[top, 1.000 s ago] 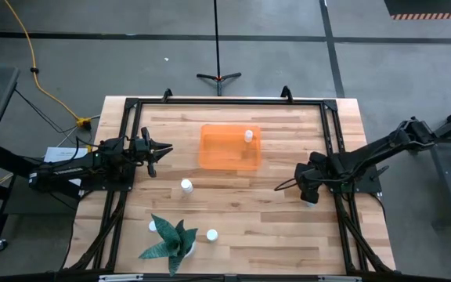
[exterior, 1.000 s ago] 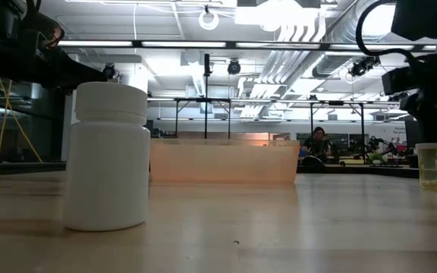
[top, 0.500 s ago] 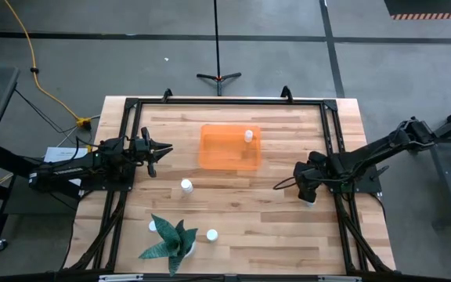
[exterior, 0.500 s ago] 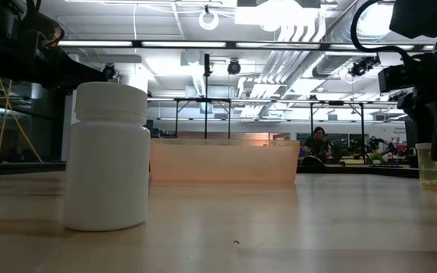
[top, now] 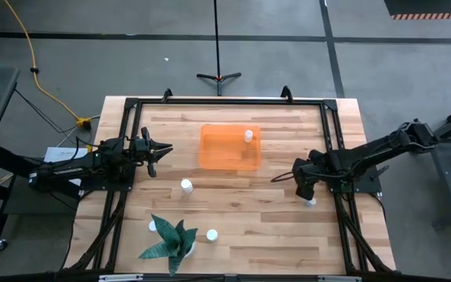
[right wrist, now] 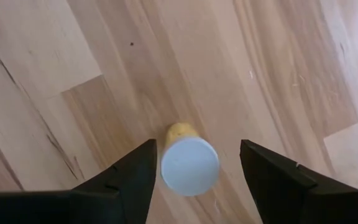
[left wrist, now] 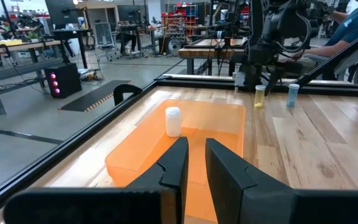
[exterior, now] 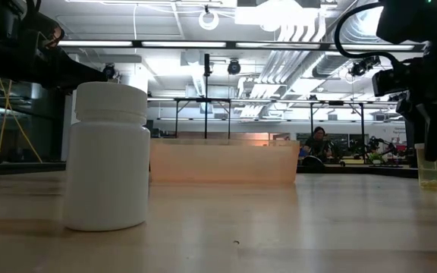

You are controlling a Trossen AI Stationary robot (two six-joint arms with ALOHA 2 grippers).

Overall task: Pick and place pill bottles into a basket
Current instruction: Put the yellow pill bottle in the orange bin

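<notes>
right gripper (right wrist: 191, 163) spread wide over yellowish pill bottle (right wrist: 189, 163), table's right side | looks light, stiff, slick (tips easily) | pinch mid-body under cap | basket (top: 229, 147) far-center

No writing, brand, number or sign can be read in any of the views. The large white bottle (exterior: 108, 155) nearest the low camera shows a blank side with no label, and the small yellowish bottle (right wrist: 188, 163) seen from above shows only a plain white cap. Anything printed on the equipment in the room behind is too small to make out.
</notes>
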